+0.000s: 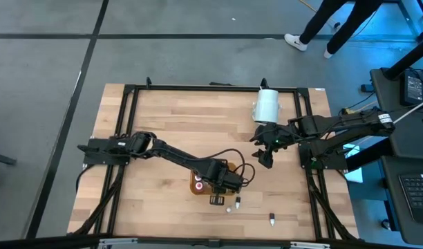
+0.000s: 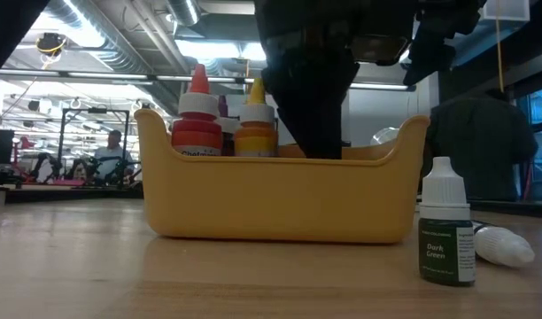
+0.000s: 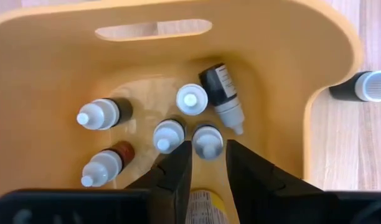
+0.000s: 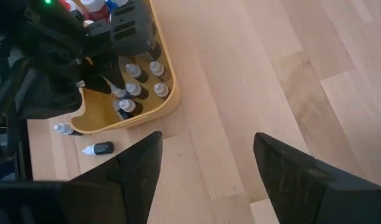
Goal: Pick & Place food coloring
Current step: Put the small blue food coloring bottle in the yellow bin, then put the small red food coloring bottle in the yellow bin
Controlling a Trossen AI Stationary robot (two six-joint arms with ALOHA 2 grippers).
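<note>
Item: food coloring, a lot of small capped dropper bottles. Most stand or lie in the yellow tray (image 3: 315, 81) on the bench (image 1: 163, 124); we count a white-capped one (image 3: 207, 140) just ahead of the left tool (image 3: 208, 163), whose fingers are narrowly parted with nothing visibly between them. A dark green bottle (image 2: 446, 232) stands outside the tray, another lies beside it. We judge them light, rigid plastic, smooth and prone to tip or roll; best taken across the body below the cap. The right tool (image 4: 206, 165) waits wide open and empty, well apart from the tray.
</note>
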